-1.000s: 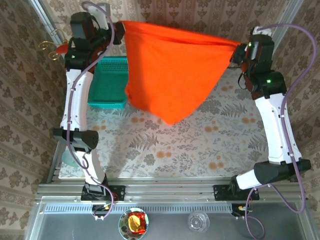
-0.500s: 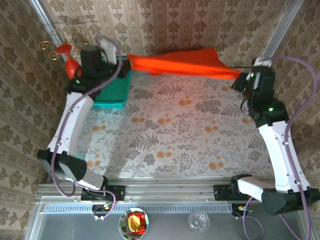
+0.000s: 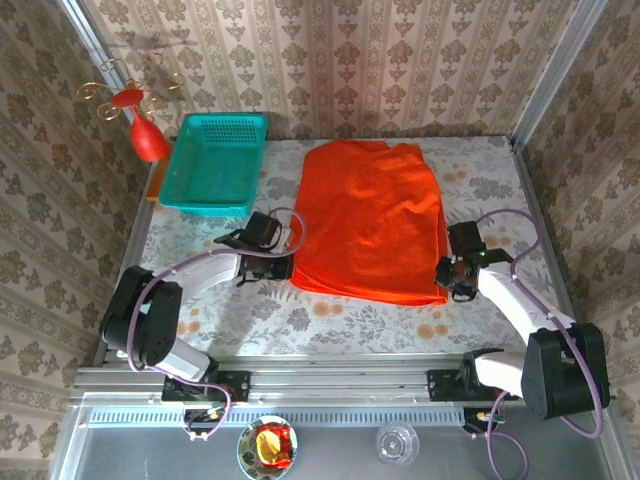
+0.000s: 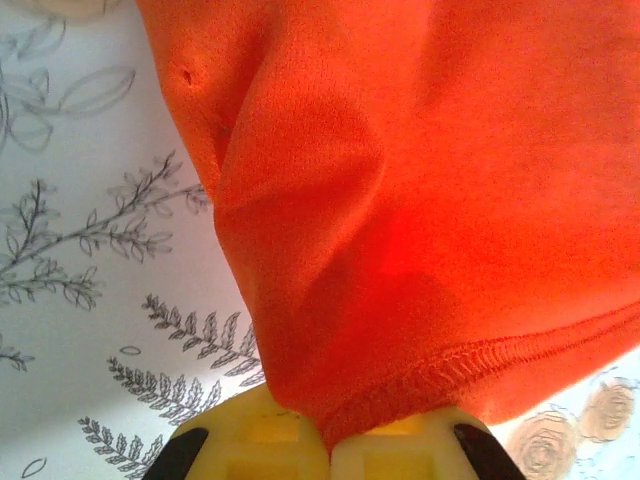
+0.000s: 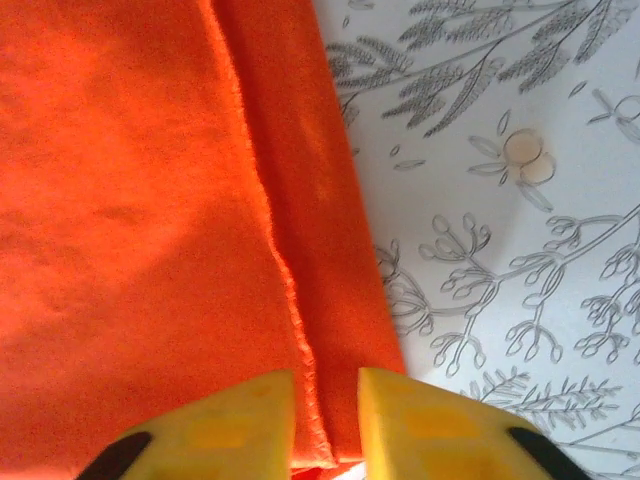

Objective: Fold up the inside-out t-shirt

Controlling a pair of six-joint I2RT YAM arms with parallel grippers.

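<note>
Inside-out t-shirt (image 3: 370,220): spread flat on table (image 3: 340,320), just right of teal basket (image 3: 205,205) and apart from it. Roughly rectangular, a few soft wrinkles, far edge close to back wall, near edge slightly slanted.

Left gripper (image 4: 325,440): clamped tight on stitched hem at near-left corner, cloth bunched and rising from between the fingers.
Right gripper (image 5: 327,425): parted only narrowly, low over near-right corner, a folded ridge of the shirt's side edge lying in the gap. Pad contact with cloth not resolvable.

Step judged in hand: letting go after lay-down, ahead of first fold.

To do it well:
- Release left corner low, no lift, to avoid dragging hem back toward arm bases.
- Widen right jaws further before retreat, then back off outward along table, away from cloth, not across it.
- Check left corner for flatness after release; bunch there likely to leave a crease under next fold.
- Regrip for fold at edges only, both sides level, to keep near edge square.

Relative position: shirt ahead of both grippers, extending away toward far wall. Near-left corner inside left jaws. Near-right corner between and under right fingertips. Bulk of garment on the table between the two arms.
</note>
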